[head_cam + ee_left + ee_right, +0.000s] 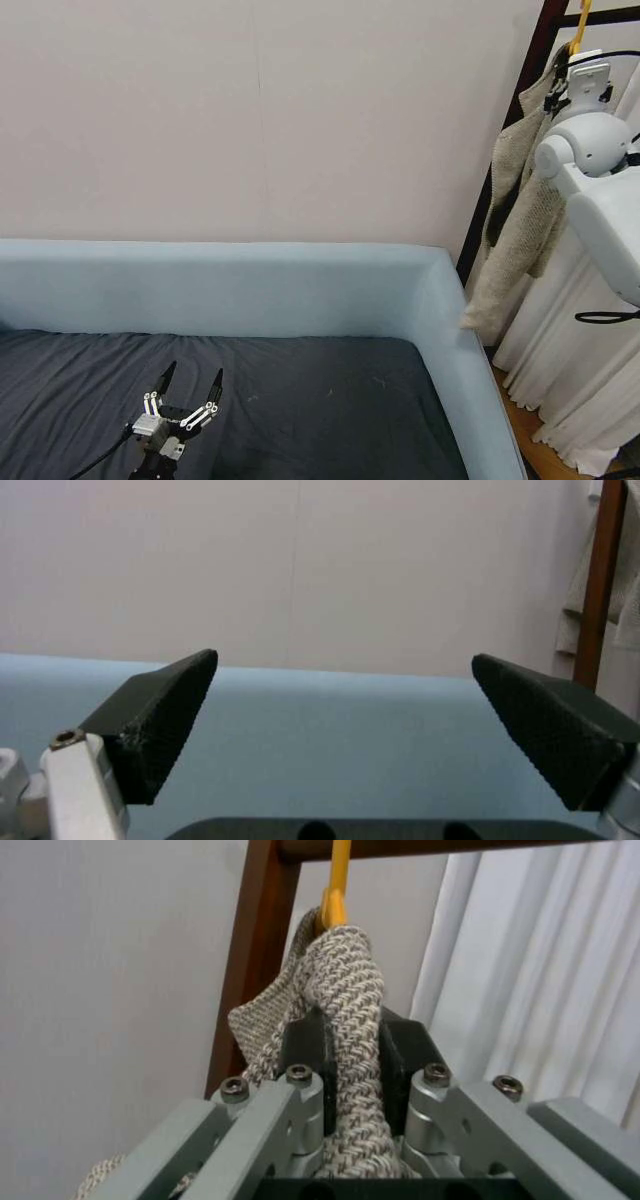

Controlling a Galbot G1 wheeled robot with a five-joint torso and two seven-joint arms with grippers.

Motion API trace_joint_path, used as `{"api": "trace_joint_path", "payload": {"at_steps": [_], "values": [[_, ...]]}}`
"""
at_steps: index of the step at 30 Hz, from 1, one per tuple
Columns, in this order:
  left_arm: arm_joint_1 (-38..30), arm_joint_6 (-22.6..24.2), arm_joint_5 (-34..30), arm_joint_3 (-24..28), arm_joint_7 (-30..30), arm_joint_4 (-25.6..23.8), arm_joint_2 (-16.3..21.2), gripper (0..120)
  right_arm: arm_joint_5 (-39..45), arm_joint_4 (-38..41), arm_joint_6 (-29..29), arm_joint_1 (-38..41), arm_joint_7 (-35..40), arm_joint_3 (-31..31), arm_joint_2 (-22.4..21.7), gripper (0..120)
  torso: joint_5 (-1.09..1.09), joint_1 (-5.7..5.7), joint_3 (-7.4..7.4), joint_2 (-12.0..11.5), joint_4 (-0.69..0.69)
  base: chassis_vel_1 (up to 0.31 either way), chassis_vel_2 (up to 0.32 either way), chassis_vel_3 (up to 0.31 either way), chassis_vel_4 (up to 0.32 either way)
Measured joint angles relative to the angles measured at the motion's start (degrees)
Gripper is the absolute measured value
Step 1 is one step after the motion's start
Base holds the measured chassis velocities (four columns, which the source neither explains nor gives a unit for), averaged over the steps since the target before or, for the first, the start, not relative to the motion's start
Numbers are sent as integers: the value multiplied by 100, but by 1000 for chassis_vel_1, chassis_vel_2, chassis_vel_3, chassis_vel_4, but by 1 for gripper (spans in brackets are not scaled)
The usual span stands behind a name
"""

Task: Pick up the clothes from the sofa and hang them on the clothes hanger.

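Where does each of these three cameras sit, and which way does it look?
Head view: on the robot's head, looking forward and down at the sofa; left pincer and raised right arm show.
Left wrist view: on the left wrist, facing the sofa back and wall, between its open fingers.
Right wrist view: on the right wrist, facing the yellow hanger; right pincer clamps the knitted garment.
Shared: head and right wrist views both show the garment.

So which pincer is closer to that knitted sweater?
Right. The right pincer is clamped on the sweater; the left pincer hangs open over the sofa, far off.
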Motion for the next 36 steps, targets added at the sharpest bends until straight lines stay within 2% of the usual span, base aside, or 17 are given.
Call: {"api": "trace_joint_path", "payload": {"at_steps": [21,30,36], "values": [[-20,-16,-76,28,0,70,59,100,288,-538,-7,107,119,37,295,10,0,0,-1,1,0,0,0,0,0],[-1,-32,-126,-8,5,63,79,100,898,-123,110,-35,31,70,158,11,0,0,-1,1,-2,0,0,0,0],[41,-67,-104,-3,11,40,35,100,1202,658,211,-429,-263,300,-168,34,1,0,0,0,4,0,0,0,0]]}}
